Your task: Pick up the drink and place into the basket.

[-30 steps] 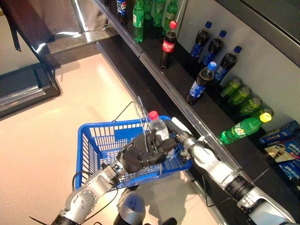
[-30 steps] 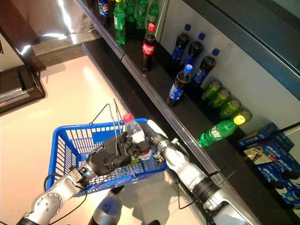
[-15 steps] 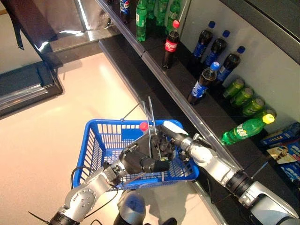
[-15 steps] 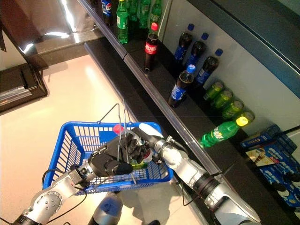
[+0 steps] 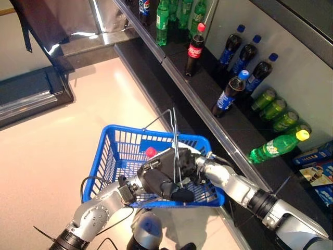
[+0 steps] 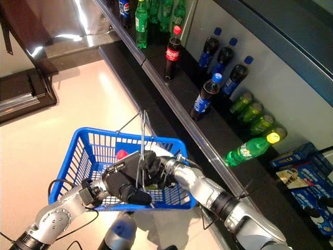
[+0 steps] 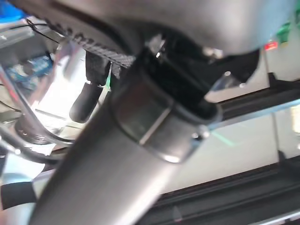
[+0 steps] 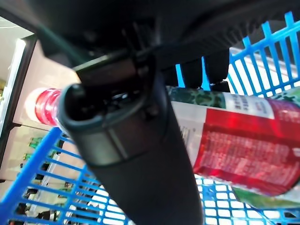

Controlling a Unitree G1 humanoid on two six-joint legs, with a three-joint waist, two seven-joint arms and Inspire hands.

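Blue basket (image 5: 112,156) sits lower centre of the head views, carried off the floor by the left hand (image 5: 164,179), which comes in from the lower left. Its fingers are curled round the wire handles (image 5: 176,138), which stand up above the basket; that grip is why the basket hangs level beside the shelf and within reach of the other arm.

Right hand (image 6: 153,167) reaches in from the lower right, over the basket's right rim and down inside it. Its fingers are wrapped round the drink (image 8: 243,140), a clear bottle with a red label and a red cap (image 5: 151,152). In the right wrist view the bottle lies across the hand with blue basket bars showing past it, so the drink is already inside the basket, low and tilted toward lying flat, cap pointing to the upper left of the basket. Cannot tell whether it touches the basket floor yet.

Judgement: placing is nearly done, the bottle is held low so it won't drop hard; release is what remains.

Shelf (image 5: 208,112) runs diagonally at upper right with other bottles, including a standing green bottle (image 5: 274,148) at right.
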